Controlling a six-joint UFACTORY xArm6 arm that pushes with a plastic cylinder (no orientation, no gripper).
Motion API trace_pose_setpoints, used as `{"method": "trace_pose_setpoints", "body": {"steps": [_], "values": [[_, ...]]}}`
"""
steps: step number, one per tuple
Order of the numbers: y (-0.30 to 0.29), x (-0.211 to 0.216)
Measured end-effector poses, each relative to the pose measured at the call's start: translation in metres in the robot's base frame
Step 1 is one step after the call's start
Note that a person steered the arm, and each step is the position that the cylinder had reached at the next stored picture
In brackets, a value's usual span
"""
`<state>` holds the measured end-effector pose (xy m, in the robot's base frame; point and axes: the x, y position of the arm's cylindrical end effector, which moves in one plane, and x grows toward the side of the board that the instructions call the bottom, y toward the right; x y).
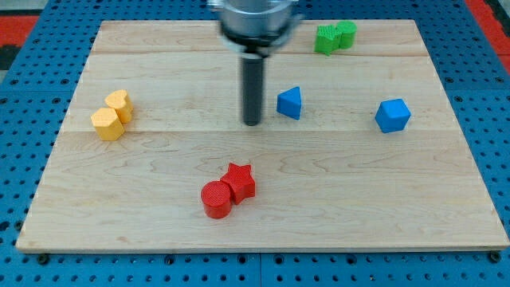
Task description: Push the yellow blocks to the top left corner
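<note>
Moving mid-board, my tip [252, 123] sits well right of two touching yellow blocks [112, 115]; no pincer shows.

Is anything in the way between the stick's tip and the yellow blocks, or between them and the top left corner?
Nothing visible. My tip sits right of the two touching yellow blocks, with only bare board between. From them up to the view's top left corner, the wooden board shows no block either.
</note>
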<state>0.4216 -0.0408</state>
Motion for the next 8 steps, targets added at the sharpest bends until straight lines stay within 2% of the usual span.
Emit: {"method": "trace_pose_setpoints", "body": {"steps": [1,2,3,4,5,8], "values": [[0.014,-0.022],[0.122,-0.029],[0.168,-0.026],[0.117,-0.019],[0.065,0.015],[0.071,0.025]]}}
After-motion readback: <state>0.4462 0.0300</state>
